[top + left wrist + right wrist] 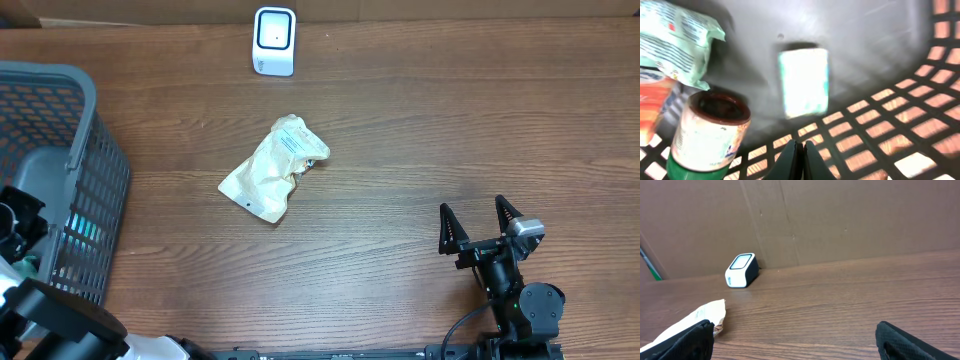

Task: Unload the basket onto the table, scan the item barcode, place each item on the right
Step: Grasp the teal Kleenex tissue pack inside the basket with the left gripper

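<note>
- Left gripper [800, 151]: closed tight on nothing, high over grey mesh basket [85, 130], near a jar [710, 135].
- Right gripper [473, 207]: spread wide, empty, above right side of table [400, 130].
- Crumpled cream pouch [270, 170]: lying mid-table, well apart from white scanner [274, 40] at far edge.

One scanner [274, 40], one basket [84, 112], one crumpled pouch [272, 170], one jar [710, 134], one green packet [677, 42], one orange packet [652, 107], one pale box [804, 81].
</note>
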